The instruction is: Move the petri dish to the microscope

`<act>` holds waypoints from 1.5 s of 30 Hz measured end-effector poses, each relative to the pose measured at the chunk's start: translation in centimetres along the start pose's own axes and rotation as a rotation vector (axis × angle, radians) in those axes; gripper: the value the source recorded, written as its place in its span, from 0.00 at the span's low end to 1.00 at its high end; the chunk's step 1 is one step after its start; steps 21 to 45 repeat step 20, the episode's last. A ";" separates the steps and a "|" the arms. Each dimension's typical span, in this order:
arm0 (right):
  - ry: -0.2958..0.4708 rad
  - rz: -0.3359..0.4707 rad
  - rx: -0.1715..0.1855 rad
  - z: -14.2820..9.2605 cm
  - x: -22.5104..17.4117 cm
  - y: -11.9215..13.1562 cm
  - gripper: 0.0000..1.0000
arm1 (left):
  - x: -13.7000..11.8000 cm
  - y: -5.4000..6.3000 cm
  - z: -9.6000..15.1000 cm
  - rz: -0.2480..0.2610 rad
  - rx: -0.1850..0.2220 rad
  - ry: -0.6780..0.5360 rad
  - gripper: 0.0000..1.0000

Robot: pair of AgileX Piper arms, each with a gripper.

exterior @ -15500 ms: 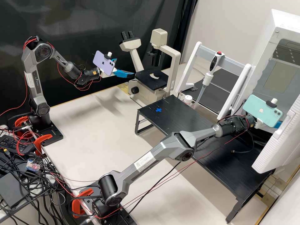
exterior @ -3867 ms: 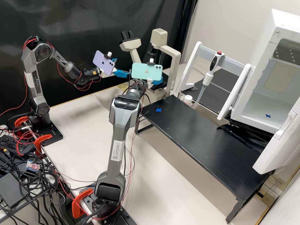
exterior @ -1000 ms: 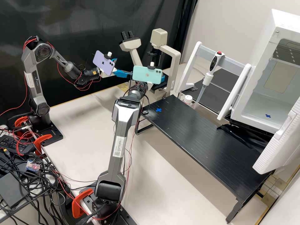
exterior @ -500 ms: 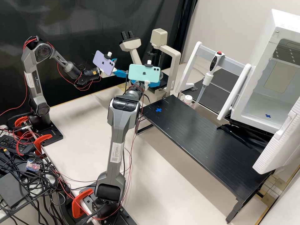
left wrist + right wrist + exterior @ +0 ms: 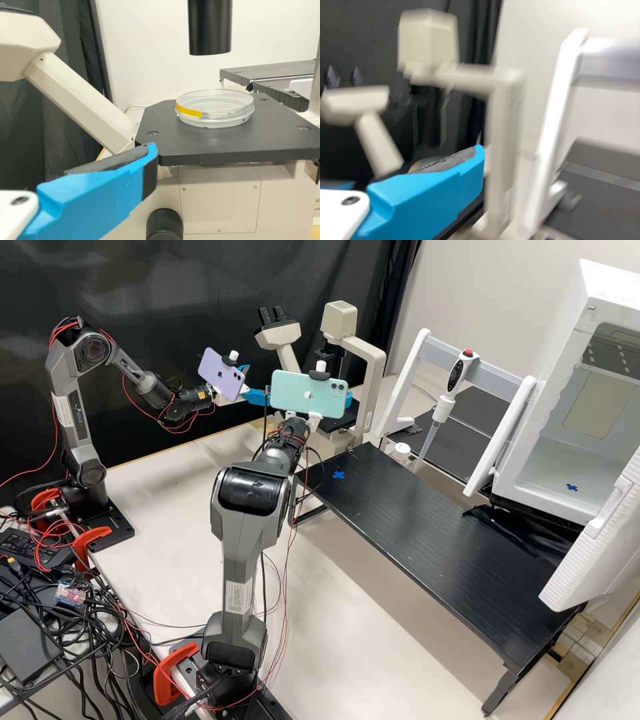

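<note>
Mint phone (image 5: pixel 308 394) over right gripper (image 5: pixel 348 399) partly hides the microscope (image 5: pixel 339 320), top centre, petri dish (image 5: pixel 215 108) on it; left gripper (image 5: pixel 257 397) nearby; the right one is open; whether the left is, I cannot tell.

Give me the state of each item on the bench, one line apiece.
Petri dish: lying flat on the microscope's stage, under the black tube.
White cabinet: door wide open.
Pipette: hung tip down on its rack.
Small bottle: upright, white top.
Low black table: standing, legs out.
</note>
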 end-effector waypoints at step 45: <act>-0.088 0.573 0.083 1.3 -8.3 7.3 1.00 | 0.0 0.0 0.0 0.000 0.000 0.000 1.00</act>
